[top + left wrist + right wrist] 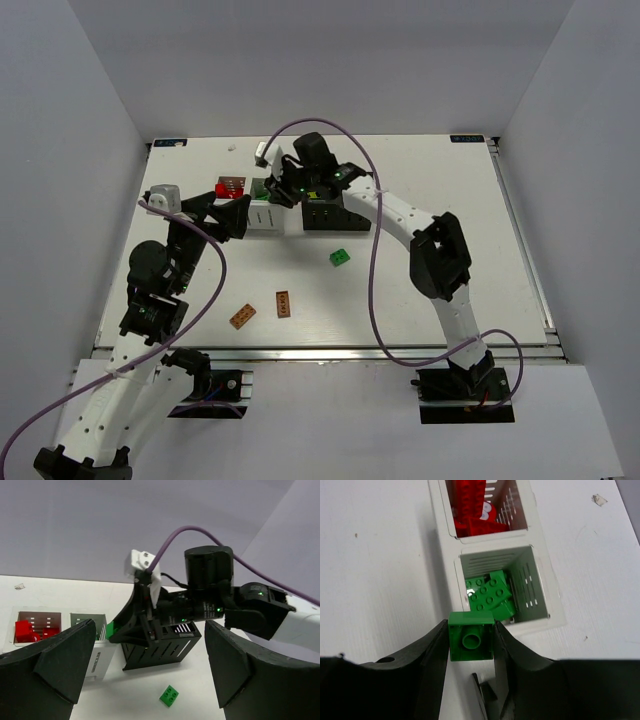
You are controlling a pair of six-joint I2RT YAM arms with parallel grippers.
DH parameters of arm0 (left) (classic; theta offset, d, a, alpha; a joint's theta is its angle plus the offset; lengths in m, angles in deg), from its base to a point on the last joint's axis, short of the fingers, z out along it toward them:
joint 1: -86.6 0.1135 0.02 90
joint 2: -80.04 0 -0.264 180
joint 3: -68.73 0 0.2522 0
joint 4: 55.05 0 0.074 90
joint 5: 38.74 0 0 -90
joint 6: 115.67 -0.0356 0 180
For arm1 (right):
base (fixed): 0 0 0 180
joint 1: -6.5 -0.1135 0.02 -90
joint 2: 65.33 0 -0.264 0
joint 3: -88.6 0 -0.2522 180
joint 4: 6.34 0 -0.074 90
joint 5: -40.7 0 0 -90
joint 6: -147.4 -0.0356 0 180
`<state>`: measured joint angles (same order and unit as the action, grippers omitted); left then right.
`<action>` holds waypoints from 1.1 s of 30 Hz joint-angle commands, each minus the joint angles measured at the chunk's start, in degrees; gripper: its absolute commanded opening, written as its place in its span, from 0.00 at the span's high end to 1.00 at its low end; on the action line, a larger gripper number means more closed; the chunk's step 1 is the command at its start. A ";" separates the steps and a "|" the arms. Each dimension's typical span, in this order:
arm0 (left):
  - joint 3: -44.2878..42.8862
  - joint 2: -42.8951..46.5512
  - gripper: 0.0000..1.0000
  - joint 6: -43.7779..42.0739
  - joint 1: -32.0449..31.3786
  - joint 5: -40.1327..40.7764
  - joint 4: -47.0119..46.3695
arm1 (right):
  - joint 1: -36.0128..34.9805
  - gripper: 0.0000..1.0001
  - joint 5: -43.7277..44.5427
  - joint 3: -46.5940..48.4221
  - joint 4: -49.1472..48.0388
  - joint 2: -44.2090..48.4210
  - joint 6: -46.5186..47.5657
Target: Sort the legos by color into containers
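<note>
Pinching a green brick by two opposite sides between the fingers of the right gripper, showing its hollow underside to the wrist camera. Hanging just at the rim of the white box, over the wall of the compartment already holding several green bricks. Keeping red bricks in the neighbouring compartment, on the side toward the worktop's left edge.

Standing toward the far edge of the worktop, left of its middle, with the black box just beside it on the right. Hiding the black box's inside under the right arm, so not telling its contents.

Spreading the left gripper wide, facing both boxes from the left-hand side, apart from them.

Leaving a loose green brick lying near the worktop's middle, in front of the black box. Leaving two brown-orange bricks lying near each other but not touching, toward the near edge, left of centre.
</note>
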<state>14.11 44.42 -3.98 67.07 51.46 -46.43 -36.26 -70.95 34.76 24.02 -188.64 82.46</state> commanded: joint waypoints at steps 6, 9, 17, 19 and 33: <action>0.17 -0.07 0.02 -1.48 -0.07 0.93 0.40 | -3.03 0.96 6.17 5.99 -4.29 -1.67 2.80; 0.08 0.02 0.02 -1.74 -0.07 1.20 0.58 | -2.94 0.96 8.90 6.51 -6.14 -2.90 3.68; 0.08 -0.86 0.02 -1.39 -0.07 -0.03 0.40 | -2.94 0.67 10.05 8.00 -7.46 -6.24 3.15; 0.08 -1.03 0.02 -1.30 -0.07 -0.12 0.40 | -3.03 0.64 10.66 8.54 -7.72 -6.86 3.07; -0.18 -3.93 0.02 -0.51 -0.07 -3.55 0.58 | -2.77 0.34 10.93 8.37 -5.27 -3.00 1.05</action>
<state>14.11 41.58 -4.74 67.07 49.85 -46.04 -39.12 -59.47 41.53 18.56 -196.83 84.78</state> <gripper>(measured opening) 0.982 0.656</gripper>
